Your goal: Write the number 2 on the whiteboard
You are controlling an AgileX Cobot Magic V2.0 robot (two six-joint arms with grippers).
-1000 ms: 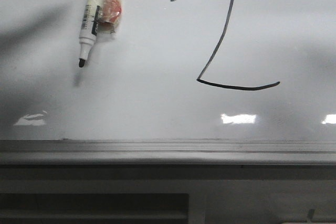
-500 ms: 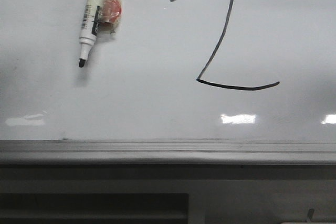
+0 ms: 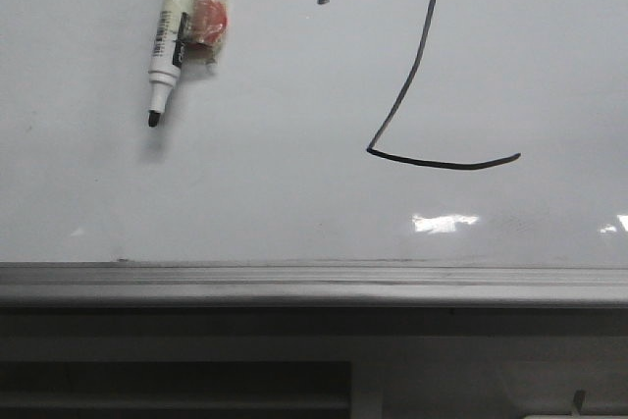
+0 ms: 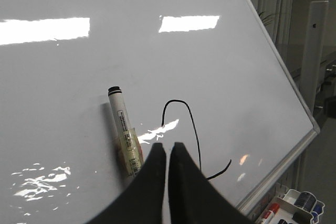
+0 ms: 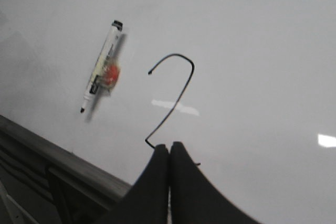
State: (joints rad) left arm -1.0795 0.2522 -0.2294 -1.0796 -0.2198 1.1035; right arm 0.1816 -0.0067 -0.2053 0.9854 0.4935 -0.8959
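Note:
The number 2 is drawn in thin black line on the whiteboard, right of centre, with its curved top, diagonal and flat base all visible. It also shows in the left wrist view and the right wrist view. My left gripper is shut and empty, off the board between the pen and the 2. My right gripper is shut and empty, its tips covering part of the base stroke. Neither gripper shows in the front view.
A white marker pen with black tip lies on the board at the upper left, a taped red piece beside it. A grey edge rail runs along the board's near side. A tray of markers sits past the board's corner.
The dark shadow over the board's left side has gone and the light reflections have shifted, so the curved top of the 2 now shows in full. The pen has not moved.

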